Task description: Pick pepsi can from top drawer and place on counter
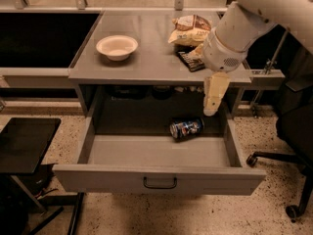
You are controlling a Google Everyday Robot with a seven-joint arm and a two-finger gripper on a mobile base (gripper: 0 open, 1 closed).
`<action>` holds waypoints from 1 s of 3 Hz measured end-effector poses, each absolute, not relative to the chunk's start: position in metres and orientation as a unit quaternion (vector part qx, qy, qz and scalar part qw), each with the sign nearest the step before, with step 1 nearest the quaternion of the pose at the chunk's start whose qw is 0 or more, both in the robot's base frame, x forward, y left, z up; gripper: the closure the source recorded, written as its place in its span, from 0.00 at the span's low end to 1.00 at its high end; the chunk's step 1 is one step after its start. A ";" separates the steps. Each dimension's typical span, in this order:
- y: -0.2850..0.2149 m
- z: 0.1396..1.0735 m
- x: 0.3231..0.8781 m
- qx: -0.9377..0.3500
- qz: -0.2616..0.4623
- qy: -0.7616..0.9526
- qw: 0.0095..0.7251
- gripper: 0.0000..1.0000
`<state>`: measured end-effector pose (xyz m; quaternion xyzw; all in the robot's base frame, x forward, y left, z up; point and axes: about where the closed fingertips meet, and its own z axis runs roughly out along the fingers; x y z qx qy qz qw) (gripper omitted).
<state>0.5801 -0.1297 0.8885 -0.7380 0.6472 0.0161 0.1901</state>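
The pepsi can (pixel 186 128) lies on its side at the back right of the open top drawer (pixel 146 153). It is blue with silver ends. The drawer is pulled fully out, with its dark handle (pixel 160 182) centred on the front panel. My gripper (pixel 212 107) hangs pointing down from the white arm (pixel 234 33), just in front of the counter's front edge. It is above and slightly right of the can and does not touch it. The grey counter (pixel 146 62) sits above the drawer.
On the counter stand a white bowl (pixel 117 46), a chip bag (pixel 190 31) and a flat dark packet (pixel 190 60). A black side table (pixel 24 141) is at the left. An office chair (pixel 293 131) is at the right.
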 end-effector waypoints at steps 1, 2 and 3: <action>-0.131 0.862 0.574 -0.743 0.007 0.646 0.174 0.00; -0.142 0.824 0.570 -0.730 0.023 0.664 0.163 0.00; -0.147 0.791 0.576 -0.708 0.059 0.684 0.166 0.00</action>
